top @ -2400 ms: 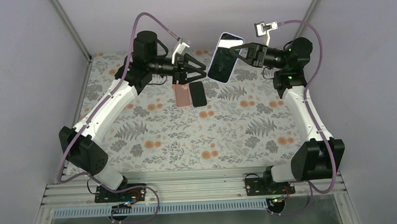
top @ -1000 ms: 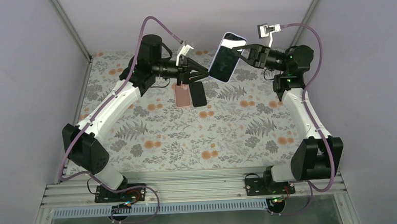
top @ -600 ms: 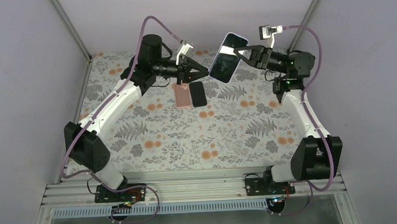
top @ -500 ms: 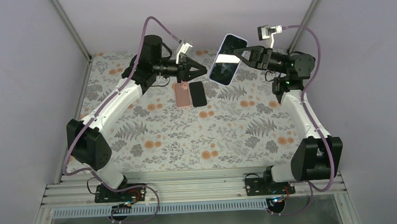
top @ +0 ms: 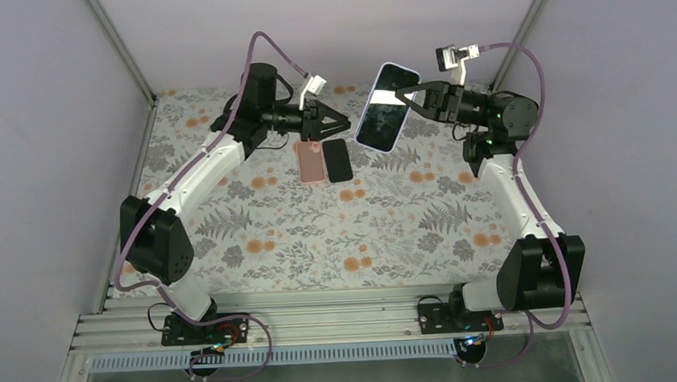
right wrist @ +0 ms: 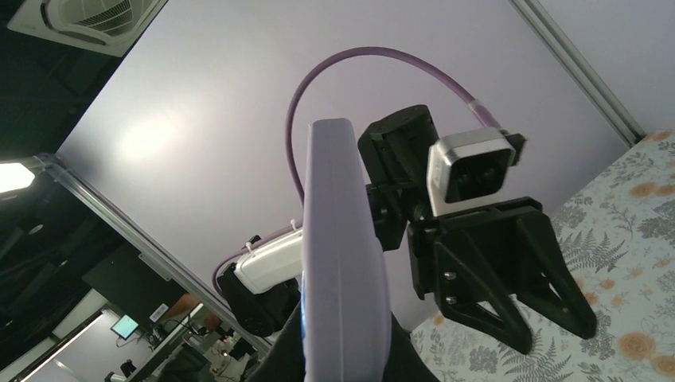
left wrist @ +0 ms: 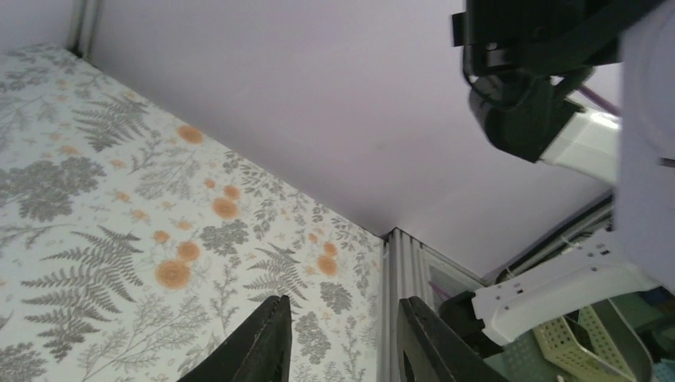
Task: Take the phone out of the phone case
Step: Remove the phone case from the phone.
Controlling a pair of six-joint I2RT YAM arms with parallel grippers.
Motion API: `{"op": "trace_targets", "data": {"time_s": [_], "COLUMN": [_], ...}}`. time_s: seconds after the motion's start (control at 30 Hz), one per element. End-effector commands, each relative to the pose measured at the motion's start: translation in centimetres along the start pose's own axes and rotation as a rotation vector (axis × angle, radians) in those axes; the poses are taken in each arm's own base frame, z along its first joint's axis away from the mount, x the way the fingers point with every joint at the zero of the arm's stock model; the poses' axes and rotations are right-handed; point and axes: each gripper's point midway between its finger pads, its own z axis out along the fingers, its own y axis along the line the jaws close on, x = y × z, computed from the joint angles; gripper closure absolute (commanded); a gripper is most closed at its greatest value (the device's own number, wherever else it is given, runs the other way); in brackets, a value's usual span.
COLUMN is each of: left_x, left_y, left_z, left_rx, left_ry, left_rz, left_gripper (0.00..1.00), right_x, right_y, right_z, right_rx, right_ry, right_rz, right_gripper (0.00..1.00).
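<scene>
The phone in its lavender case (top: 386,105) is held aloft over the far part of the floral table (top: 320,236), tilted, screen towards the overhead camera, clear of the surface on every side. The right gripper (top: 407,95) clamps it by its right long edge; the wrist view shows the case's rounded edge rising between the two fingers. The top corner sits close to the back wall (top: 326,25). The left gripper (top: 342,124) points at the lower left edge, close but not touching, its fingers spread apart with nothing between them. Beneath it a pink flat piece (top: 311,161) and a black phone (top: 338,159) lie side by side, long edges nearly touching
</scene>
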Motion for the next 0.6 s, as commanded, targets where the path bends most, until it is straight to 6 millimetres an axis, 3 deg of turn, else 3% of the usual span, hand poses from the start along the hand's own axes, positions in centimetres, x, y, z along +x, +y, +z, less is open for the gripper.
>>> {"op": "trace_targets", "data": {"time_s": [0.0,0.23,0.57], "left_x": [-2.5,-2.4,-1.4], "left_y": [-5.3,-9.3,-10.3], "left_z": [-2.3,-3.8,-2.7], "left_rx": [0.126,0.242,0.278], "left_ry": [-0.040,-0.027,-0.006], "left_rz": [0.121,0.203,0.185], "left_gripper": [0.61,0.46,0.44], "right_x": [-0.3,-0.8,-0.8], "right_y": [1.9,1.5,1.6], "right_z": [0.1,0.1,0.1], "right_rx": [-0.015,-0.007,-0.009], "right_ry": [-0.016,-0.025,-0.029], "right_rz": [-0.100,-0.095,-0.092], "right_gripper": [0.96,0.96,0.96]}}
